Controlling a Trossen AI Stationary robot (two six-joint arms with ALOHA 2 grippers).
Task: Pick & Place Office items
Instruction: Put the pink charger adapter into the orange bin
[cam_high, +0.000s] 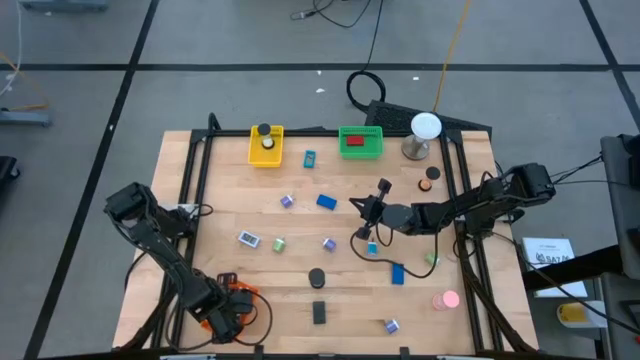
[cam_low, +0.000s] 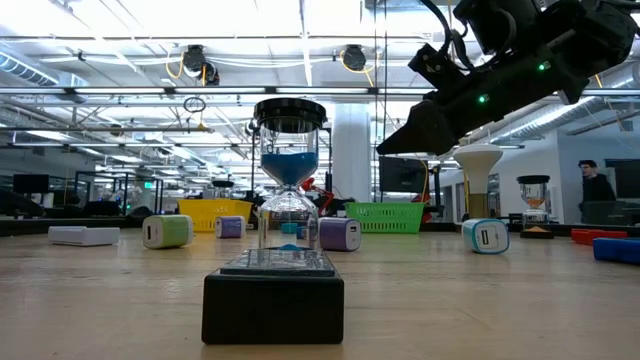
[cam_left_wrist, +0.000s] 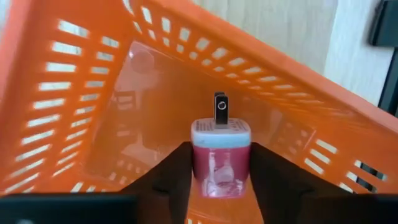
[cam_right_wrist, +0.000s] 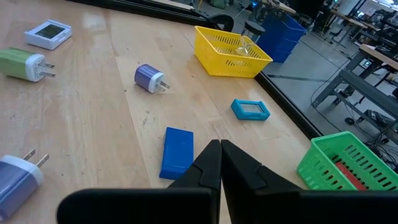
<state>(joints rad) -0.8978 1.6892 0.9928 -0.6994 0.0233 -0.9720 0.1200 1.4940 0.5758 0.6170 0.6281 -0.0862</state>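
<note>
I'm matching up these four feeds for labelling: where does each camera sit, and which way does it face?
High view: overhead, looking straight down at the table; both arms show.
Low view: at tabletop height, facing the room past a blue-sand hourglass; one arm overhead.
Left wrist view: on the left arm, facing into the orange slatted basket; left gripper around a red plug adapter.
Right wrist view: right gripper shut above a blue flat block.
Shared: yellow slatted basket.

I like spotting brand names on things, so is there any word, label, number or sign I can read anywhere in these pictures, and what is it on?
No text can be read in any view.
White sheet on the floor right of the table: printed lines, too small to read.
White tile on the table: greenish face, nothing legible.
Plug-in charger over the orange basket: no readable marking.
</note>
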